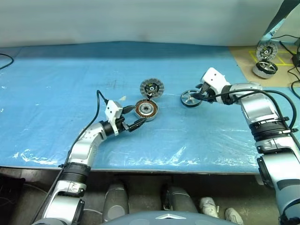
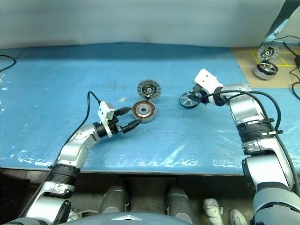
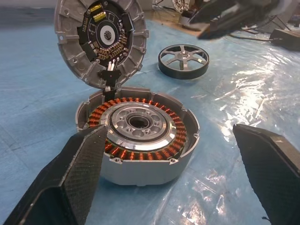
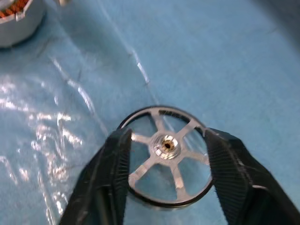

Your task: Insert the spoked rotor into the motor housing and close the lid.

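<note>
The motor housing (image 1: 146, 109) sits mid-table on the blue sheet, its copper windings ringing a silver centre (image 3: 140, 136). The ribbed grey lid (image 1: 152, 88) stands tilted up at the housing's far edge, showing its dark inner face (image 3: 101, 40). My left gripper (image 1: 139, 114) is level and open, one finger on each side of the housing's near side, touching nothing. The spoked rotor (image 1: 191, 98) lies flat to the right of the housing. Just above it hovers my right gripper (image 4: 167, 136), slanting down, open, with a finger (image 4: 112, 168) over each side of the rim.
A brown board (image 1: 243, 56) at the far right carries a shiny silver drum wheel (image 1: 265, 69), another round motor part (image 1: 267, 50) and black cables. A cable end (image 1: 4, 58) lies at the far left. The table's front edge (image 1: 154, 169) runs beneath the arms.
</note>
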